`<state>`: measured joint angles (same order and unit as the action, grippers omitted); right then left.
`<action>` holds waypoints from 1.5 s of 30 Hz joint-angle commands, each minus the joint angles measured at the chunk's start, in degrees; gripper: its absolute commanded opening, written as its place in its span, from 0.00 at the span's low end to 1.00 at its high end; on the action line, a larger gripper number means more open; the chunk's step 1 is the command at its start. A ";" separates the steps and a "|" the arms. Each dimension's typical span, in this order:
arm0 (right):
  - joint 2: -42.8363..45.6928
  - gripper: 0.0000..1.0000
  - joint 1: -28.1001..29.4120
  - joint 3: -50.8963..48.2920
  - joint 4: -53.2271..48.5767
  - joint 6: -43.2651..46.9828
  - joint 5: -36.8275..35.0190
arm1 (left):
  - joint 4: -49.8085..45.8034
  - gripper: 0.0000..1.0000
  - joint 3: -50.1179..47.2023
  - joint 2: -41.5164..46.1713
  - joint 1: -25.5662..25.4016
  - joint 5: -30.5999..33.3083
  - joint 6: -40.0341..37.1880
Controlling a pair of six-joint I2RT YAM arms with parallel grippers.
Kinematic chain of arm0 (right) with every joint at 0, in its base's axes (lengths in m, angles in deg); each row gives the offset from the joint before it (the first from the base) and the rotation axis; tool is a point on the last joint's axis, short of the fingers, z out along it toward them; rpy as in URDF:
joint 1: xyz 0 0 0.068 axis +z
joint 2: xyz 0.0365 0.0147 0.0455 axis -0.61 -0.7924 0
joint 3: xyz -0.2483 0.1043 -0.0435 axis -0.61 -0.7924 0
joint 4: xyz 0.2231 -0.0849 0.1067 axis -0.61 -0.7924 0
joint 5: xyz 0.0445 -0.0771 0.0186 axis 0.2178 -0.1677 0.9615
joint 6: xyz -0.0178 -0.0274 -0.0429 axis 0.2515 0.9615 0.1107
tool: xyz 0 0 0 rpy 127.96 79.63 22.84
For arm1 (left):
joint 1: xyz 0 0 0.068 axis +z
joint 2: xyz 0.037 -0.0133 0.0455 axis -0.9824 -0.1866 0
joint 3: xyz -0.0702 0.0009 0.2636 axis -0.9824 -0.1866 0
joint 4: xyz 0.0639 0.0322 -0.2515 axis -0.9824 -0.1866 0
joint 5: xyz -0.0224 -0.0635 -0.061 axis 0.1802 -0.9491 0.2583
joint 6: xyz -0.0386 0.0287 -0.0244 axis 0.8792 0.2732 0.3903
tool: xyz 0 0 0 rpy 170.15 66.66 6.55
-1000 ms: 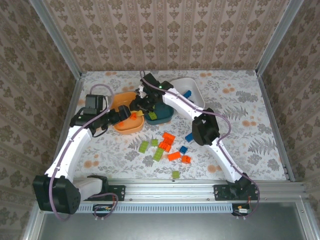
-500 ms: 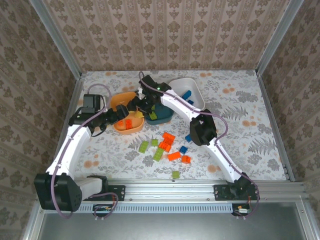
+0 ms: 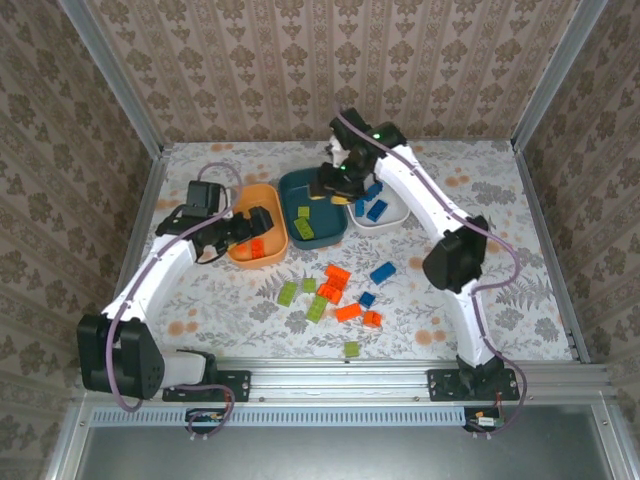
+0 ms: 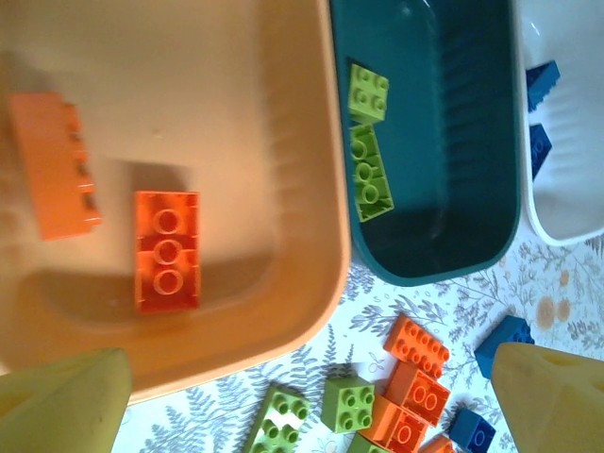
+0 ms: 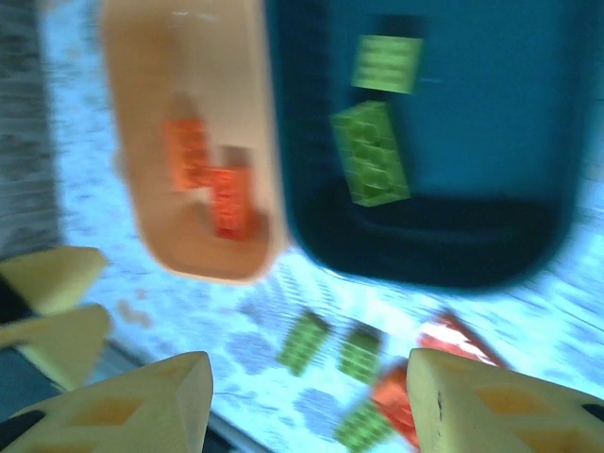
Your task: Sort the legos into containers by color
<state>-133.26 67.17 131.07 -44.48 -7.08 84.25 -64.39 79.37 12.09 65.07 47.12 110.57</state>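
Left end effector (image 4: 307, 396): fingers spread wide, empty, over the orange dish (image 3: 262, 195) just left of the teal dish (image 3: 328, 228). Right end effector (image 5: 310, 377): fingers apart, nothing between them, above the teal dish's far right side. Two lime legos (image 4: 368, 170) lie in the teal dish. Two orange legos (image 4: 167, 250) sit in the orange dish. Blue legos (image 3: 375, 210) are in the white dish (image 3: 380, 225) just right of the teal one. Loose legos (image 3: 335, 285) of mixed colours lie on the desk (image 3: 500, 250), nearward of the teal dish.

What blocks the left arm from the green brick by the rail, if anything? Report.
Probably reachable: the left gripper, open, hovers over the orange dish; the green brick lies apart, nothing across it.
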 commanded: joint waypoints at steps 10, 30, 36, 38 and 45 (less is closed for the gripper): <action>31.84 0.63 -6.32 -61.37 24.49 -32.99 -10.66 | 2.22 1.00 5.10 -5.52 -7.26 1.49 1.72; 19.77 0.61 -7.44 -66.35 30.89 -41.19 -6.85 | 0.42 1.00 3.47 -2.56 -6.84 3.76 1.63; 18.09 0.57 -7.41 -67.08 30.81 -41.06 -6.78 | 0.24 1.00 4.03 -3.08 -5.93 3.25 1.19; 17.99 0.55 -7.52 -67.99 30.99 -41.23 -6.51 | 0.31 1.00 4.09 -3.41 -5.77 3.06 1.06; 18.97 0.47 -7.87 -70.74 31.79 -41.87 -6.67 | 0.59 1.00 4.94 -4.84 -5.68 2.26 0.83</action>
<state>-114.09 59.54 62.50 -12.57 -47.82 77.39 -63.23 83.30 8.04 59.09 49.90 111.43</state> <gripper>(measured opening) 0.484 0.997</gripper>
